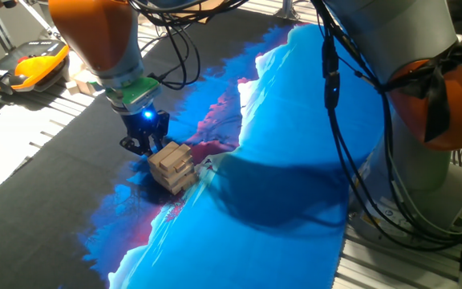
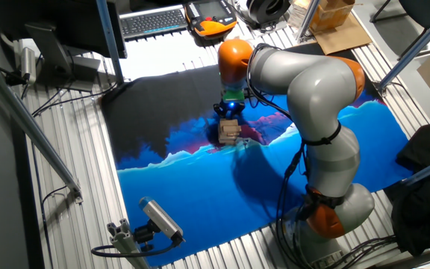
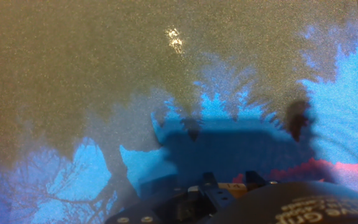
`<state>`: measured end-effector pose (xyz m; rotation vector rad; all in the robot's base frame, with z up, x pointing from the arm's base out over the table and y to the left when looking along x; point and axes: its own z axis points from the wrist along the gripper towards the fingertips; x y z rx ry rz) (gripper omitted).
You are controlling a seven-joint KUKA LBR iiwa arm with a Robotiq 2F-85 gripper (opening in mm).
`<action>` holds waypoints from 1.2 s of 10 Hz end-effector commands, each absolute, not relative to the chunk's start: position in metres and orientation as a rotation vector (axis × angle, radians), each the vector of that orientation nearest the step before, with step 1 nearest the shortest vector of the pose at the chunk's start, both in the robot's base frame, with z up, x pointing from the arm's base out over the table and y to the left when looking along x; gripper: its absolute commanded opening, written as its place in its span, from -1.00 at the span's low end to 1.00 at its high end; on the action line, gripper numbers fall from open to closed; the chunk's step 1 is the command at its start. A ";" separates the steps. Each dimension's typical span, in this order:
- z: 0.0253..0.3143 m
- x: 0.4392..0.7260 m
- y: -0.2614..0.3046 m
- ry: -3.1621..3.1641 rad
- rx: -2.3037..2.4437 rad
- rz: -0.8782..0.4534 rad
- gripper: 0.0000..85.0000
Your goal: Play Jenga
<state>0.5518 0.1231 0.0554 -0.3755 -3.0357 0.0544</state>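
The Jenga tower (image 1: 172, 166) is a small, slightly askew stack of pale wooden blocks on the cloth where black meets blue; the other fixed view also shows the tower (image 2: 229, 133). My gripper (image 1: 144, 145) hangs low right against the tower's left side, its dark fingers level with the upper layers. From the other side my gripper (image 2: 228, 113) sits just behind the stack. The hand view shows only cloth, dark gripper parts along the bottom edge and a tan speck (image 3: 236, 186) between them. The fingers stand partly shut, a small gap apart.
An orange and black pendant (image 1: 38, 63) and loose pale blocks (image 1: 83, 84) lie at the back left beyond the cloth. The arm's grey body (image 2: 327, 127) and cables rise over the blue cloth (image 1: 295, 185). A keyboard (image 2: 153, 21) and a small mounted camera (image 2: 159, 218) stand off the cloth.
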 end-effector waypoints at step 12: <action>0.055 0.552 0.123 -3.037 -0.383 0.064 -0.60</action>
